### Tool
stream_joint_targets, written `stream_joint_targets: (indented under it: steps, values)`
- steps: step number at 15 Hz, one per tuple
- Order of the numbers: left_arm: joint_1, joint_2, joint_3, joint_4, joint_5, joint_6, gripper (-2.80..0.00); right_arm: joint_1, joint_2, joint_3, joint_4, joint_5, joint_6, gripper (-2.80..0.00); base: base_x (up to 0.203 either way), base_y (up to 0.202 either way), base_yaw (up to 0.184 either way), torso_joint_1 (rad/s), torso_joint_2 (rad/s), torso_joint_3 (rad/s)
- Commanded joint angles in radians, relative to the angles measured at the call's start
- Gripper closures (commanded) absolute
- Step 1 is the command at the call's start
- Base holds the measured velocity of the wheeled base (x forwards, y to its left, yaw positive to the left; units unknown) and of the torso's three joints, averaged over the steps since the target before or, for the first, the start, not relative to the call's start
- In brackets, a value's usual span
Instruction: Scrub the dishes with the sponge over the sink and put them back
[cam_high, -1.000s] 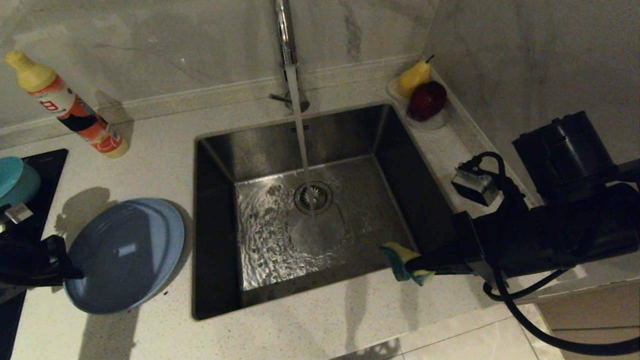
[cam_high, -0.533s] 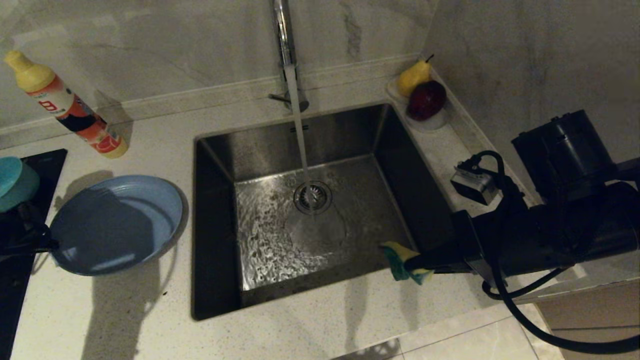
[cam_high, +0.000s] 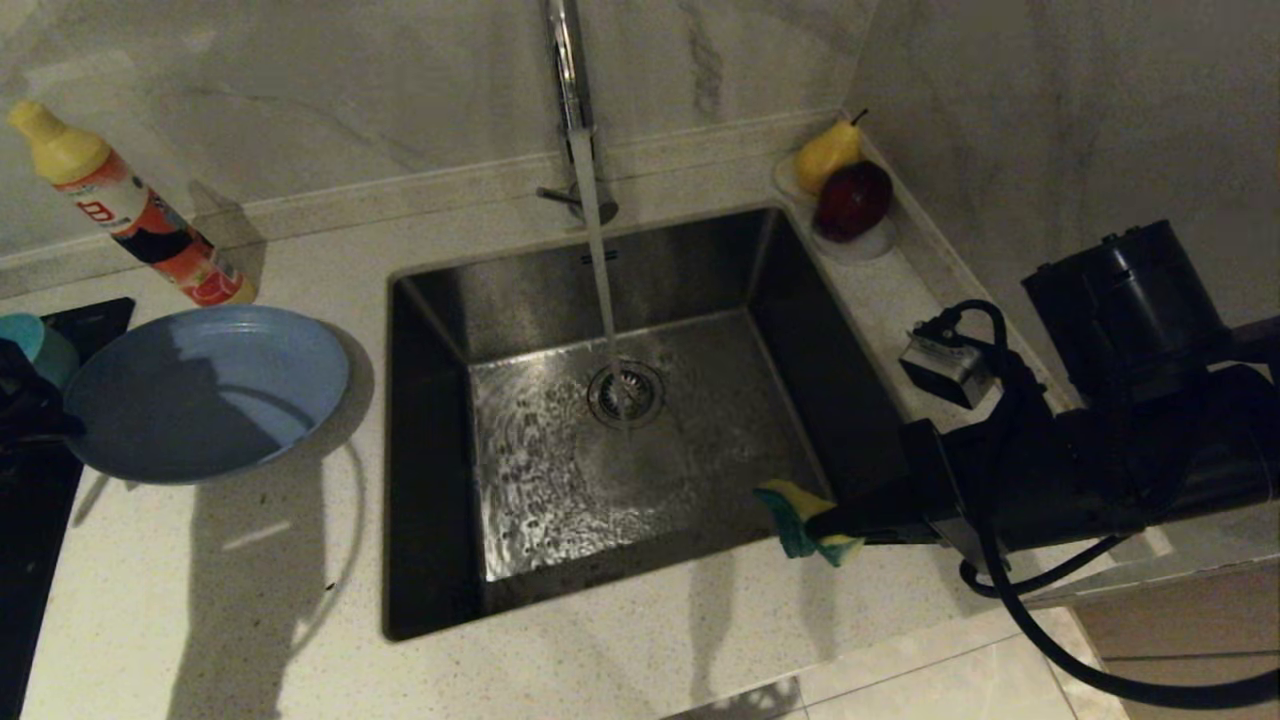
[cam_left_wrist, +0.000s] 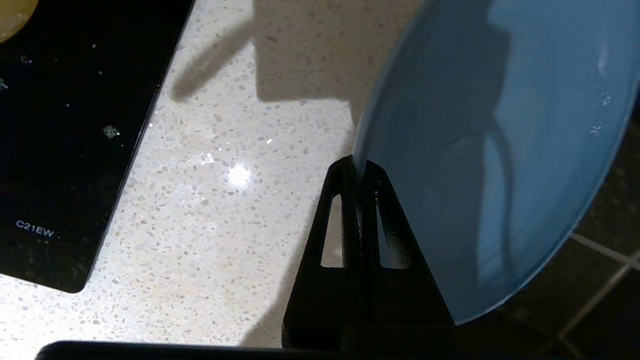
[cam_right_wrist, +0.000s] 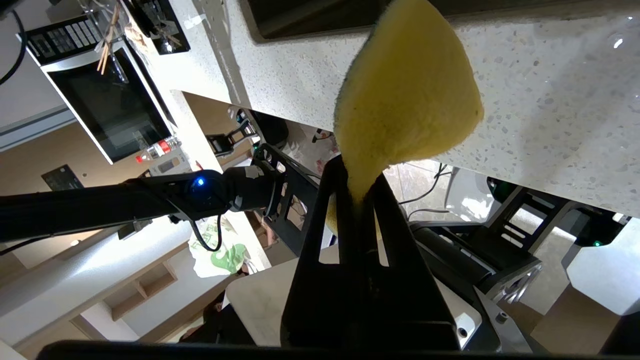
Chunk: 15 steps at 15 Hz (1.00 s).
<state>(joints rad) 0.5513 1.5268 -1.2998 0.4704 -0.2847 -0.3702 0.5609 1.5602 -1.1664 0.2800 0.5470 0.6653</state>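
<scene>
Currently my left tool pinches only the plate rim; swinging sinkward could slip it, while right tool clamps the sponge.

Left pincer clamped on rim of slate-blue plate; plate tilted, lifted off speckled desk. Black cooktop well apart on the pincer's other side.

One slate-blue plate, one teal bowl, one sponge, one sink, one tap, one bottle, one pear, one red fruit, two tools.
</scene>
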Motion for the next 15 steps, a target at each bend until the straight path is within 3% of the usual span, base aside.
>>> stream_joint_targets:
  steps: [1,5,10,15]
  values:
    - [0.001,-0.012,-0.005,0.000,-0.002,-0.004,0.00,0.001,-0.007,-0.005,0.002,0.004,0.003,0.00,0.000,0.000,0.000,0.000,0.00,0.000]
    - [0.016,0.000,-0.003,0.008,0.015,0.014,0.00,0.002,-0.020,-0.009,0.002,0.002,0.005,0.00,0.000,0.000,0.000,0.000,0.00,0.000]
    - [0.015,0.026,0.139,-0.005,0.023,0.094,0.00,0.002,-0.019,-0.007,0.002,0.004,0.005,0.00,0.000,0.000,0.000,0.000,0.00,0.000]
    - [0.016,0.092,0.171,-0.010,0.044,0.112,0.00,0.001,-0.012,-0.006,0.002,0.004,0.005,0.00,0.000,0.000,0.000,0.000,0.00,0.000]
